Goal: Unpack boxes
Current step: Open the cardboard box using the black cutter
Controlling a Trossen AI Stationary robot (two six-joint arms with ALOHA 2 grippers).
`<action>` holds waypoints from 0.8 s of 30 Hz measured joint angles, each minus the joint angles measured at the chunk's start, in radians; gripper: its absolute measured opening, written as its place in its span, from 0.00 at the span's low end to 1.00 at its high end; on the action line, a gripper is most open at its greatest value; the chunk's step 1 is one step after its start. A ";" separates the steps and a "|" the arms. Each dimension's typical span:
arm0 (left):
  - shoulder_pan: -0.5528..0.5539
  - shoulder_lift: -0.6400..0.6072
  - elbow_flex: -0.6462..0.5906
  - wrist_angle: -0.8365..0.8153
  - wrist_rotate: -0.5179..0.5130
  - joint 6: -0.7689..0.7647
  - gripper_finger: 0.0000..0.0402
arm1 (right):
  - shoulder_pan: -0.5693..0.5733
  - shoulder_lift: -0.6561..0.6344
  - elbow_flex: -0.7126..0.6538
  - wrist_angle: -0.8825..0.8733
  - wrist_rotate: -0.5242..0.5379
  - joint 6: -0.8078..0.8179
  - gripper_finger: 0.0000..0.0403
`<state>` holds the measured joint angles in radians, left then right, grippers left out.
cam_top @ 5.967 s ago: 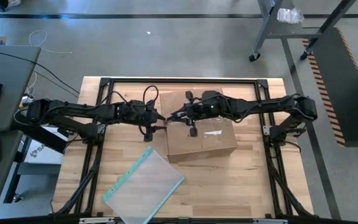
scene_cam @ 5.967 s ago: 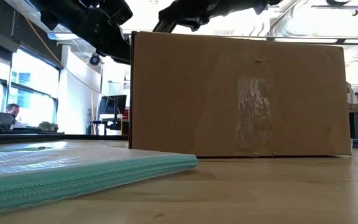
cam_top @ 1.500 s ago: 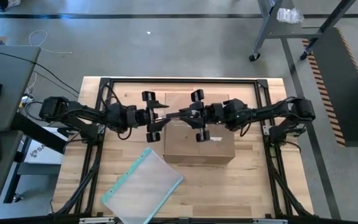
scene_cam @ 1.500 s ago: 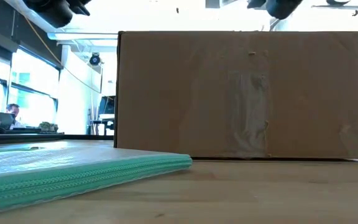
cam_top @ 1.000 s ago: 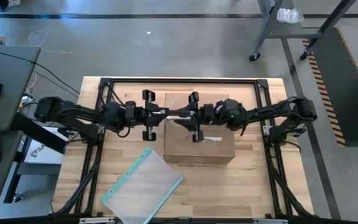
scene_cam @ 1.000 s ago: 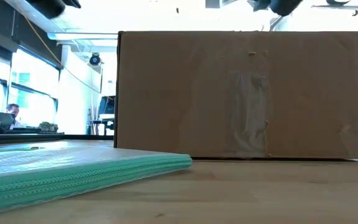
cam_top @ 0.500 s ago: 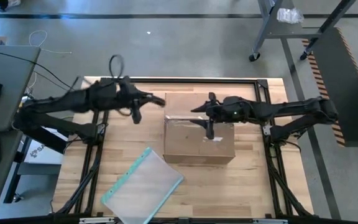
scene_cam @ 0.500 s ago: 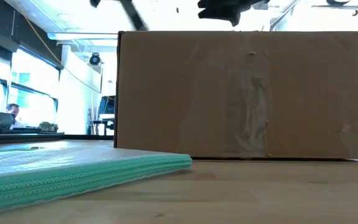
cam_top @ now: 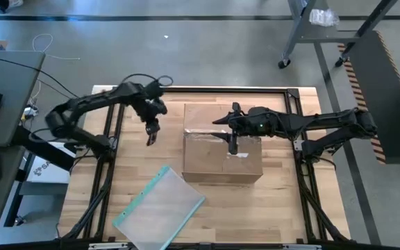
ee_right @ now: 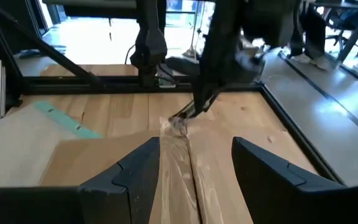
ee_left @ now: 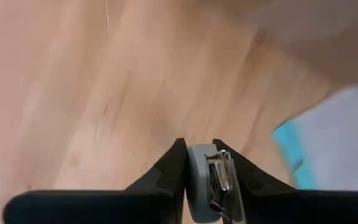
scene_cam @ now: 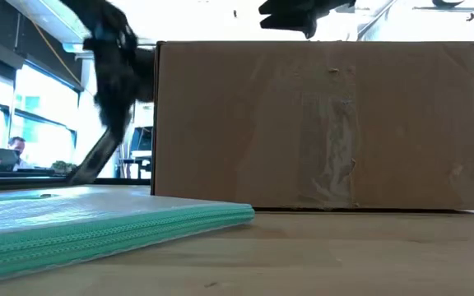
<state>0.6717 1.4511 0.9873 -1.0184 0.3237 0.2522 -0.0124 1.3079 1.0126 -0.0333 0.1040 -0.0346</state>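
Observation:
The brown cardboard box (cam_top: pixel 222 163) (scene_cam: pixel 319 123) stands on its bottom at the table's middle, with clear tape along its top seam (ee_right: pixel 178 168). My right gripper (cam_top: pixel 226 133) (ee_right: pixel 196 146) is open just above the box's top, one finger on each side of the seam. My left gripper (cam_top: pixel 150 137) (ee_left: pixel 199 149) hangs left of the box, pointing down at the bare wood, shut on a small grey tool (ee_left: pixel 199 180). The low view shows that arm (scene_cam: pixel 109 74) blurred beside the box's left wall. My left gripper pinches the small grey tool between its two fingers (ee_left: pixel 169 165). A grey rounded end with a metal piece (ee_left: pixel 219 177) shows between the fingertips. The fingers point down toward the table and the tool is lifted clear of it.
A flat clear pouch with a teal edge (cam_top: pixel 160 208) (scene_cam: pixel 97 226) lies near the table's near-left part. A black frame (cam_top: pixel 200 90) runs around the table. Bare wood shows left of the box and along the near right.
My left gripper has pulled away from the box's top, swung fast toward the table's far-left, then come down beside the box's left side, tipping to point downward. My right gripper has drawn back a little toward the right over the box's top. The box has turned slightly and shifted a little toward the near side.

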 joint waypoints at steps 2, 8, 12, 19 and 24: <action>0.022 0.057 -0.036 -0.006 0.026 0.077 0.12 | 0.000 0.000 0.000 -0.013 0.000 0.001 0.46; 0.071 0.202 -0.106 0.067 0.108 0.196 0.13 | 0.000 0.001 0.000 -0.012 -0.001 -0.007 0.46; 0.091 0.272 -0.116 0.132 0.087 0.195 0.16 | 0.000 0.001 0.000 -0.008 -0.001 -0.019 0.46; 0.155 0.265 -0.081 0.121 0.034 0.141 0.29 | 0.000 0.014 0.000 -0.036 0.001 -0.046 0.46; 0.176 0.164 0.000 0.042 -0.096 0.068 0.31 | -0.009 0.014 0.000 -0.130 0.003 -0.123 0.46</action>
<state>0.8478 1.6148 0.9875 -0.9760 0.2281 0.3197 -0.0212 1.3224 1.0126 -0.1636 0.1074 -0.1571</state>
